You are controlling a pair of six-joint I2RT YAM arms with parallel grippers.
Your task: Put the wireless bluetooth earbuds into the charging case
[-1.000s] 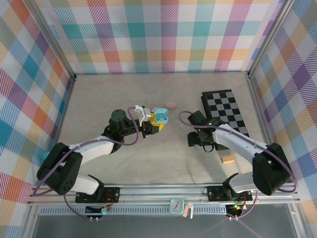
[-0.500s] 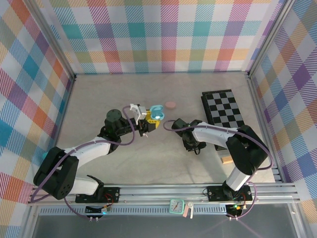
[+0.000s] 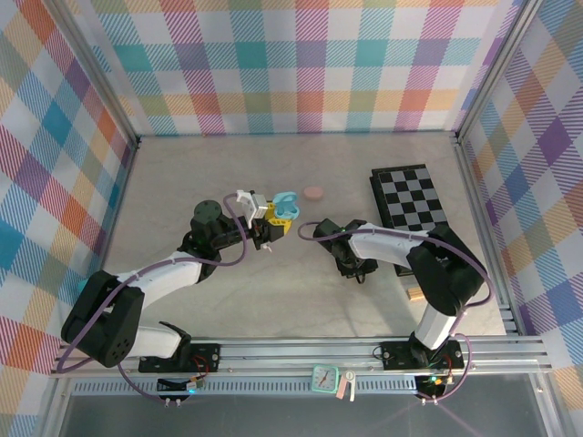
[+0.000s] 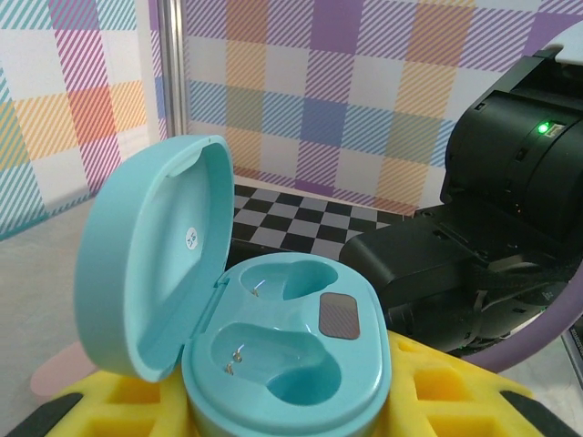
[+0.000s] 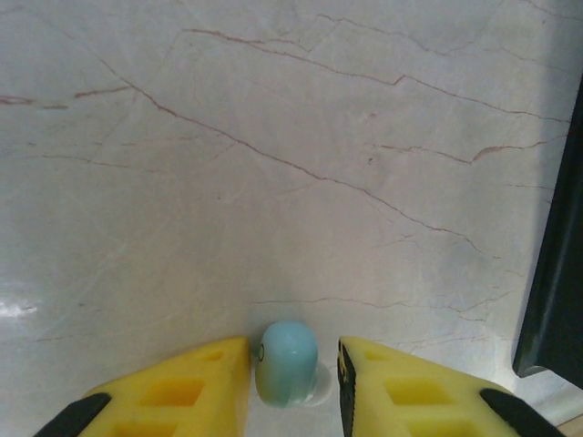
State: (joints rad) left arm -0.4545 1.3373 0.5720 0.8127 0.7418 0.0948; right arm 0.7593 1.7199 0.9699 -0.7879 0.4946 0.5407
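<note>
My left tool (image 3: 276, 218) gripped the open blue case (image 4: 282, 364). My right tool (image 5: 293, 364) sat around 1 blue earbud (image 5: 285, 360) on the tabletop (image 5: 273, 137); gripping or not, I couldn't tell.

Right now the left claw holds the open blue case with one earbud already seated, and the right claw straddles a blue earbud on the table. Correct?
Not quite: both sockets of the open blue case in the left claw are empty, as the left wrist view shows. The rest stands: the right claw straddles a blue earbud on the table.
</note>
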